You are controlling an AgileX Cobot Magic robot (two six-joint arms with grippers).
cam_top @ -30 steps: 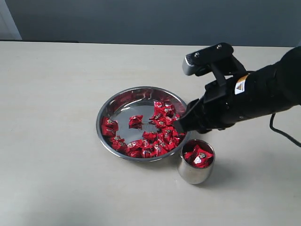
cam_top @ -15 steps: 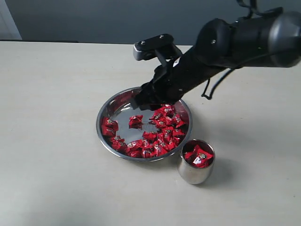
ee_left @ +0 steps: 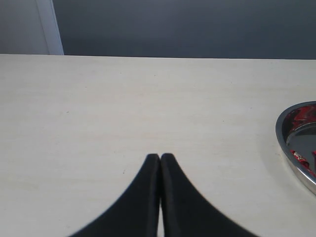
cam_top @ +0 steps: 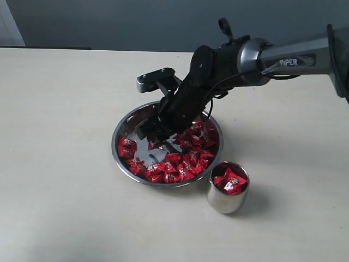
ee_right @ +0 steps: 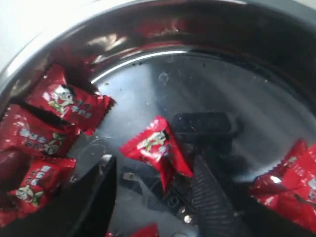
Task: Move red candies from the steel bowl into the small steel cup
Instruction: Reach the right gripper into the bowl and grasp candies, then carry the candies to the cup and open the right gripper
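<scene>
Swung across the steel bowl [cam_top: 114,146], the right pincer [ee_right: 153,192] now straddles, spread, one stray red candy [ee_right: 157,148] on its bare bottom. A centred, square close should lift it cleanly toward the small steel cup [cam_top: 226,196] nearby. Over the table [ee_left: 98,98], the left pincer [ee_left: 160,158] sits pressed together.

Even soft light, faint shadows on table [cam_top: 65,191], glare in the steel bowl [ee_right: 148,54], right wrist view blurred

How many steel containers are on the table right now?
2. The bowl sits under the right gripper; the cup stands just outside its rim, on the near right side. No other shows, and none looks hidden.
</scene>
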